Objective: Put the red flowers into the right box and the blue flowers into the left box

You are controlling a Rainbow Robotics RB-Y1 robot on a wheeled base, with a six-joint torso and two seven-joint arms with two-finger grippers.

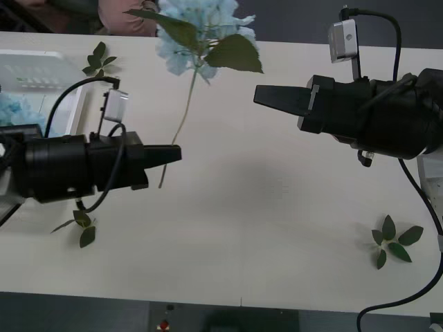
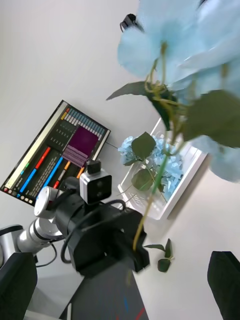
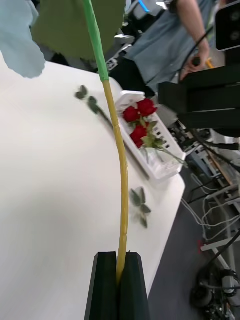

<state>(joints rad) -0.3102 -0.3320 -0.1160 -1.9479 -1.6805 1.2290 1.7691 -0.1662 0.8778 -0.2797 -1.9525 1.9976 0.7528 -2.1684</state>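
Observation:
My left gripper (image 1: 176, 153) is shut on the lower end of a blue flower's long stem (image 3: 121, 200). The stem rises to a pale blue head (image 1: 197, 31) with broad green leaves, held above the table's far edge. More blue flowers (image 2: 150, 150) lie in the left box (image 1: 41, 76), a translucent white bin beside my left arm. Red flowers (image 3: 140, 115) lie in the right box (image 3: 162, 167), whose thin edge (image 1: 432, 173) shows beside my right arm. My right gripper (image 1: 259, 95) hovers open to the right of the held flower, holding nothing; both of its fingers (image 2: 225, 280) show in the right wrist view.
Loose green leaf sprigs lie on the white table: one near the bin (image 1: 100, 59), one under my left arm (image 1: 83, 228), one at the front right (image 1: 394, 242). A monitor (image 2: 55, 155) stands beyond the table's left side.

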